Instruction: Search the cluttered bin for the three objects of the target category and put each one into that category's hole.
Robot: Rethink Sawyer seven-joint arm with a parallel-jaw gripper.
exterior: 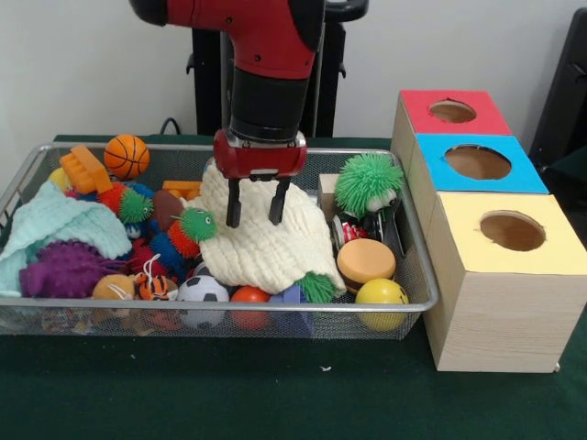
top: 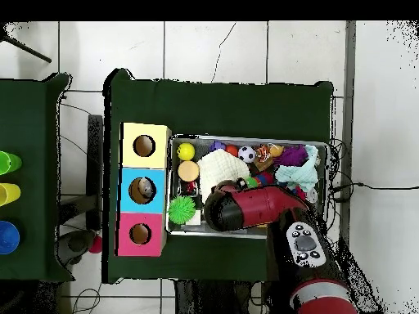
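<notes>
Bin [exterior: 417,275]: holds mixed toys directly beneath the gripper [exterior: 255,213], whose fingers hang apart and empty over a cream knitted cloth [exterior: 266,243]; risk, closing here snags cloth, dragging neighbouring toys out.

The arm [exterior: 266,55] hangs vertical, gripper [exterior: 256,203] jaws parted, pointing down.
</notes>
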